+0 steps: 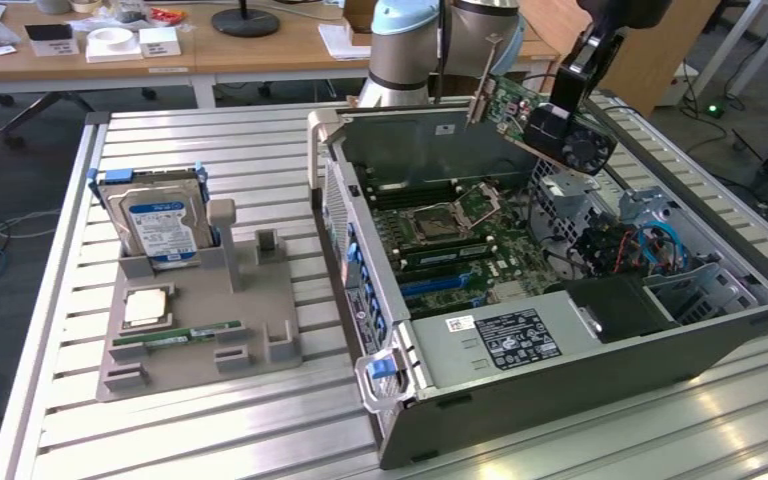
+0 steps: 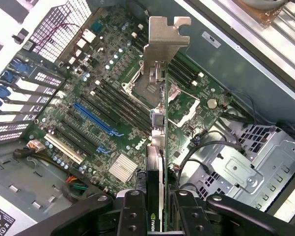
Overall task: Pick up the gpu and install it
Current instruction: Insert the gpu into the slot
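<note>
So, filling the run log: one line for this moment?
gripper: shut on gpu | gpu: held above motherboard of open computer case | install: not yet seated

gpu [image 1: 558, 135] above case [image 1: 558, 392], parts stand [image 1: 177, 368] on the exterior view's left

ext view: set high, off the arm, looks down at a slant across the slatted table [image 1: 211, 140]. wide shot, takes in the whole open pc case [image 1: 584, 390] & desks [image 1: 251, 55] behind. wrist view: close in, looks down past the gripper [image 2: 157, 204] & along the gpu [image 2: 162, 54] into the case. both views share the motherboard [image 1: 458, 235] [image 2: 88, 98] & gpu [image 1: 544, 120].
</note>
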Robot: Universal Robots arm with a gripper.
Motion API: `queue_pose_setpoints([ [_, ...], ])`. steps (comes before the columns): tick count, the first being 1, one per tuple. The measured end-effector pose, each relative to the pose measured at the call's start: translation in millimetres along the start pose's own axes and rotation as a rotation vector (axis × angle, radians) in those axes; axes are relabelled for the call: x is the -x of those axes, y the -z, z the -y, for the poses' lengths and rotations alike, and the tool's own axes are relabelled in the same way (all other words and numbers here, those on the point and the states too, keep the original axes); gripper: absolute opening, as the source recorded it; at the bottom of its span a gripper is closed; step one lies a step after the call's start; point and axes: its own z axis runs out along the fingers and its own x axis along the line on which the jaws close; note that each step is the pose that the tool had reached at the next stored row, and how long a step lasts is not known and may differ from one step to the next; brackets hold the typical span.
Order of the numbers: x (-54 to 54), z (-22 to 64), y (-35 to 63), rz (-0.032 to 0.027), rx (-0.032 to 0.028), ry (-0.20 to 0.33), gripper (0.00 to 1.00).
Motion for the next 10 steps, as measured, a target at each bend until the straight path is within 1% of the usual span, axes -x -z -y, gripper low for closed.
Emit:
queue_pose_setpoints([
  [5,0.0,0.0,0.0,-0.0004,0.0002,0.008,0.26],
  [10,0.0,0.0,0.0,-0.0018,0.0008,0.039,0.26],
])
